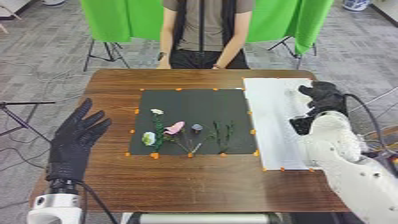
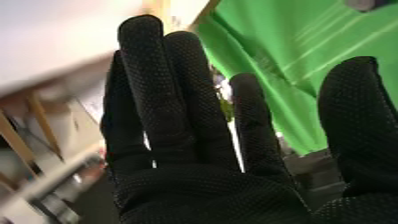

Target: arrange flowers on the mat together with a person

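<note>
1. Stretching under the dark mat (image 1: 200, 102) as brown counter (image 1: 195, 187); carrying white flower (image 1: 157, 111) on the mat's left side, pink flower (image 1: 174, 128) nearer its middle.
2. Holding right hand (image 1: 325, 95) right of the mat, fingers wide and fairly straight; risking dragged stems by coming in too low.
3. Holding left hand (image 1: 78, 137) left of the mat, fingers straight; possibly brushing blooms by swinging inward.
4. Lying close together on the mat, possibly snagging: green sprigs (image 1: 222, 135).
5. Holding no stem between right fingers.
</note>
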`<state>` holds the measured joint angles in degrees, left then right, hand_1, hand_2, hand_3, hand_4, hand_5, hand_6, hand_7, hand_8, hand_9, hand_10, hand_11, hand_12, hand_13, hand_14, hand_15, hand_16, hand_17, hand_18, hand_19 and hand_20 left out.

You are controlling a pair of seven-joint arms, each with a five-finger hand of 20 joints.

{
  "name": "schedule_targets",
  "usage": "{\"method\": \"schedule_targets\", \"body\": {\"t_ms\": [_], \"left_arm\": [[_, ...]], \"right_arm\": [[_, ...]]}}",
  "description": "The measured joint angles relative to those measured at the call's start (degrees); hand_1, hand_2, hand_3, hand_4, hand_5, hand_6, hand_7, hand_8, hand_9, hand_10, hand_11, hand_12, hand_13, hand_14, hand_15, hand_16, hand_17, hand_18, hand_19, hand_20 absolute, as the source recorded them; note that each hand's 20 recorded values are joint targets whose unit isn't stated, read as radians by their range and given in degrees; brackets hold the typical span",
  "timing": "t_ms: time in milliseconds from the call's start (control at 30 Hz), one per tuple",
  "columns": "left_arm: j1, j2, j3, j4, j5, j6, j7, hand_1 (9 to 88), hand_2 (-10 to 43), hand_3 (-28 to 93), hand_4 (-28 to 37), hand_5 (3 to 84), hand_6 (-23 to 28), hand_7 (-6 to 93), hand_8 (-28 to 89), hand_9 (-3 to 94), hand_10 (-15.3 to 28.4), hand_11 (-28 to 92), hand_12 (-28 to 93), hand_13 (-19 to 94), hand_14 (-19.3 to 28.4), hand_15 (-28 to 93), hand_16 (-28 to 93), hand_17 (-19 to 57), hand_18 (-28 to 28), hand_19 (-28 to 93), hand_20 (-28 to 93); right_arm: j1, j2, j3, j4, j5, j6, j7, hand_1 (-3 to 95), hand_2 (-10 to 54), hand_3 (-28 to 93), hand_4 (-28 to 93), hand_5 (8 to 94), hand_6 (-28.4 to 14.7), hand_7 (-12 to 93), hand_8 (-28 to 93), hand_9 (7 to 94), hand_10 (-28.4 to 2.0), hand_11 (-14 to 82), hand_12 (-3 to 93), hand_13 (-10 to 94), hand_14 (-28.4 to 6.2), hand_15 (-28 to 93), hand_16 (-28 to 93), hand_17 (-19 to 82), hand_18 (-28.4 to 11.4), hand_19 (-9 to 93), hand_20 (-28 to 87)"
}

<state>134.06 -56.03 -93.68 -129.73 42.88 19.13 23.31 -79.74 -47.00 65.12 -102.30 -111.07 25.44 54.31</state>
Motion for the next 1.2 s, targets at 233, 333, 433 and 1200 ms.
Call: {"method": "schedule_targets", "body": {"t_ms": [233,333,433,1200], "left_arm": [[0.16,0.25,0.0,-0.26,-0.05,0.12,0.23,21.4,5.1,79,-27.6,33.1,5.1,8.6,-8,34.9,16.9,19,10,27,22.9,35,-5,-6.8,24.9,53,5],[0.06,0.28,0.0,-0.28,-0.05,0.12,0.26,21.4,5.2,79,-27.5,33.1,5.1,8.6,-8,34.9,17.0,19,10,27,22.8,35,-5,-6.8,24.9,53,5],[-0.12,0.28,0.0,-0.28,0.02,0.08,0.16,21.3,5.1,79,-27.4,33.1,5.1,8.6,-8,34.9,17.0,19,10,27,22.9,35,-5,-6.8,24.9,53,5],[-1.29,-0.4,-0.03,-0.4,-0.26,-0.39,-0.37,21.4,5.1,79,-27.4,33.2,5.1,8.6,-8,34.9,17.0,19,11,27,23.3,37,-5,-6.8,25.1,53,5]], "right_arm": [[12.95,1.11,-9.84,10.1,-1.74,-12.59,6.39,31.2,-2.1,67,-22,37.1,-1.6,11,-12,69.2,-20.2,23.3,13.7,69,-16.8,54,9,25,-27.9,74,9],[18.05,1.11,-13.87,14.43,-2.37,-19.61,8.38,32.9,-3.0,67,-22,37.1,-1.9,11,-11,69.6,-20.3,23.0,13.9,70,-16.5,54,9,25,-28.1,74,7],[21.48,1.1,-15.4,17.43,-2.16,-24.3,8.61,34.5,-4.3,68,-22,37.1,-1.1,11,-11,69.2,-20.1,22.6,14.0,70,-16.3,53,9,25,-27.9,74,6],[26.83,-0.43,-14.87,24.42,3.36,-38.6,3.11,37.9,-9.0,72,-26,38.1,2.7,13,-13,57.1,-19.4,14.0,12.8,63,-16.2,47,10,21,-27.1,66,4]]}}
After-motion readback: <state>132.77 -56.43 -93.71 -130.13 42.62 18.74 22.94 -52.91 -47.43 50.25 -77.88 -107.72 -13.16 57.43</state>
